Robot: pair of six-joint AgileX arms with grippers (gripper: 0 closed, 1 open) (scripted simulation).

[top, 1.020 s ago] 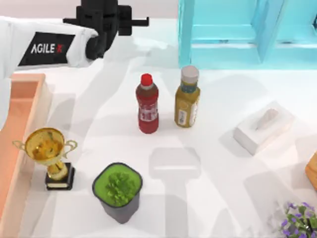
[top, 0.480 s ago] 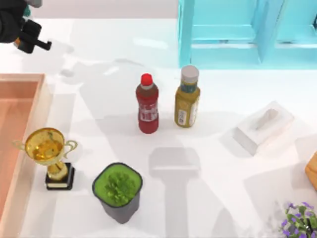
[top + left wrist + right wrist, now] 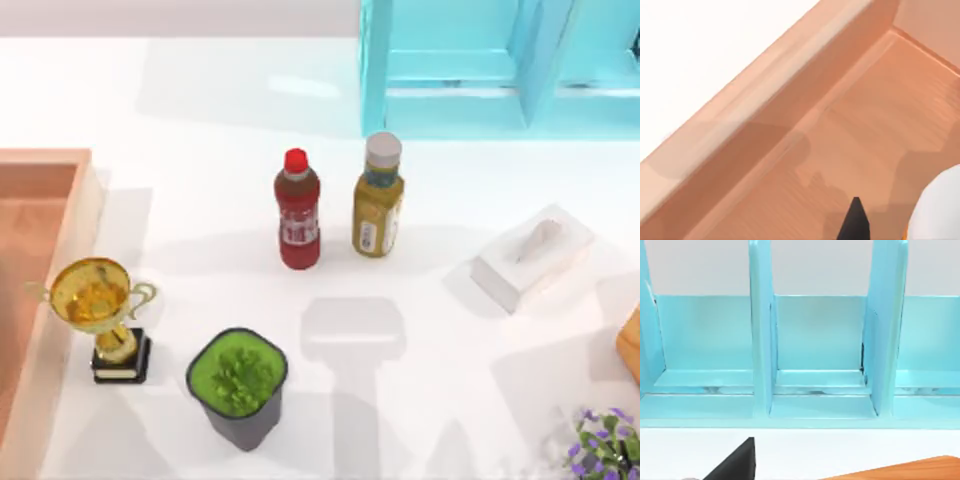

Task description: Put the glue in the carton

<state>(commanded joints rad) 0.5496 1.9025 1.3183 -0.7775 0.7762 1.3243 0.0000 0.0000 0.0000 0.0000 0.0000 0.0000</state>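
My left gripper hangs above the carton floor; a white rounded form beside one fingertip, likely the glue. Grip state: cannot tell.

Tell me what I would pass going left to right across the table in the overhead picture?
Carton → gold trophy → potted green plant → red bottle → yellow-brown bottle → white tissue box → purple flowers.
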